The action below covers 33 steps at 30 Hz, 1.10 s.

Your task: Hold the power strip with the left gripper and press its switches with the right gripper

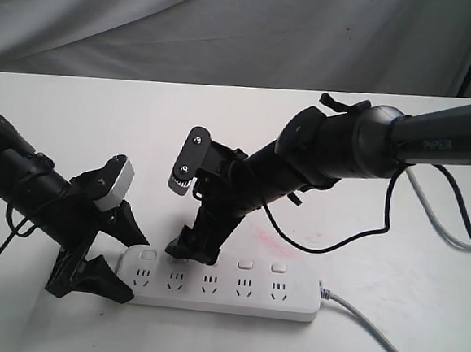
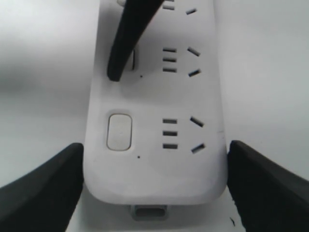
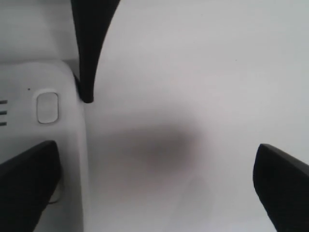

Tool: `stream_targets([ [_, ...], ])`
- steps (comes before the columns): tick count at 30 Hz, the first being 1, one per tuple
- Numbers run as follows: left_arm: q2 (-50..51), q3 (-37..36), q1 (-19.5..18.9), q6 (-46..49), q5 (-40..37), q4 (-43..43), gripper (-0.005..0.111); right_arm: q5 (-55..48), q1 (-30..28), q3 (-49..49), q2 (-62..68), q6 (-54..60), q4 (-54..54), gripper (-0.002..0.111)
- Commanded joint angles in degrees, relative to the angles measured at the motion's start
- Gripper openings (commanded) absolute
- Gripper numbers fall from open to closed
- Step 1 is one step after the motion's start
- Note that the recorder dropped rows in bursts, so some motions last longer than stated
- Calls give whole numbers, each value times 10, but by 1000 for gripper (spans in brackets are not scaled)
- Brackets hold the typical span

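Observation:
The white power strip (image 1: 218, 293) lies along the table's front, its grey cable (image 1: 370, 327) leaving to the right. My left gripper (image 1: 134, 266) straddles the strip's left end; in the left wrist view its fingers (image 2: 46, 191) press both sides of the power strip (image 2: 154, 169), so the left gripper (image 2: 154, 193) is shut on it. My right gripper (image 1: 193, 248) comes down from the upper right onto the row of switches (image 1: 246, 264). One narrow black finger (image 2: 126, 43) rests its tip on the second switch, beside the free first switch (image 2: 119, 131). The right gripper (image 3: 154, 193) is open, fingers wide apart.
The white table (image 1: 392, 262) has a faint pink smear (image 1: 275, 244) behind the strip. A second pale cable (image 1: 440, 225) and the right arm's black wire (image 1: 328, 244) lie at the right. Grey cloth (image 1: 231, 29) hangs behind the table's far edge.

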<state>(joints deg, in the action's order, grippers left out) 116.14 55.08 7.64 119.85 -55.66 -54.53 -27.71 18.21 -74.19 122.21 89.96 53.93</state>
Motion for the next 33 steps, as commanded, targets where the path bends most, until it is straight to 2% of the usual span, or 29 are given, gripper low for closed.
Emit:
stream_targets([
  [1,1,3,4,1,5,-5,46,26,-4,18,-4,47,-22,105],
  [10,1,3,4,1,5,-5,46,-2,-18,17,-64,47,-2,105],
  [28,1,3,4,1,5,-5,46,-48,-25,18,-67,47,-24,105],
  [33,1,3,4,1,5,-5,46,-73,-52,18,-67,42,-24,105],
])
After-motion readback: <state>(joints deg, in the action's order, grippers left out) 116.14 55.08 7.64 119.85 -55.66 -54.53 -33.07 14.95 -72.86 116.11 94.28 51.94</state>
